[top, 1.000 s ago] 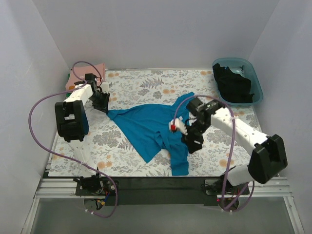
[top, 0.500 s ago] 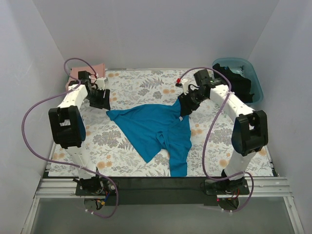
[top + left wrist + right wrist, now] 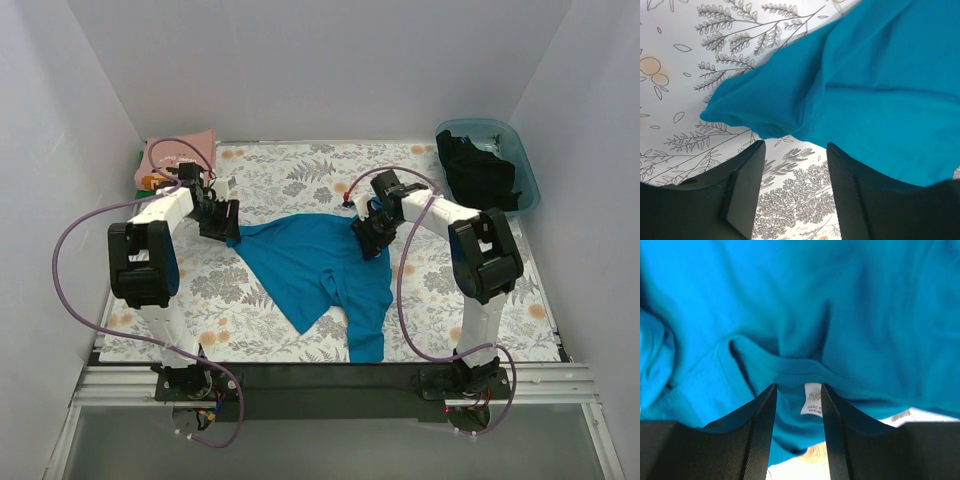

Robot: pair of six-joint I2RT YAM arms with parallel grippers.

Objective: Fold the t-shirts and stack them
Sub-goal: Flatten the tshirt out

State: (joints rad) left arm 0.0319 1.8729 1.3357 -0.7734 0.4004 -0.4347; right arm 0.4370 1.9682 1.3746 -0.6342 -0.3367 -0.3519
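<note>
The teal-blue t-shirt (image 3: 320,270) lies spread and rumpled on the middle of the table. My left gripper (image 3: 228,222) is open and empty, low over the floral covering just short of the shirt's left corner (image 3: 740,112). My right gripper (image 3: 368,238) is open and pressed down on the shirt's upper right part. In the right wrist view its fingers (image 3: 760,430) straddle the collar and the white label (image 3: 812,399). The pink t-shirt (image 3: 178,152) lies at the back left corner with a sliver of green (image 3: 141,166) beside it. The black t-shirt (image 3: 478,172) lies in the tub.
The translucent blue tub (image 3: 528,185) stands at the back right corner. The floral covering (image 3: 290,175) spans the table. White walls close in the left, back and right. Purple cables loop from both arms.
My right arm swung from the shirt's front right to the back right, then came down on the collar. My left gripper moved a little right, toward the shirt's left corner.
</note>
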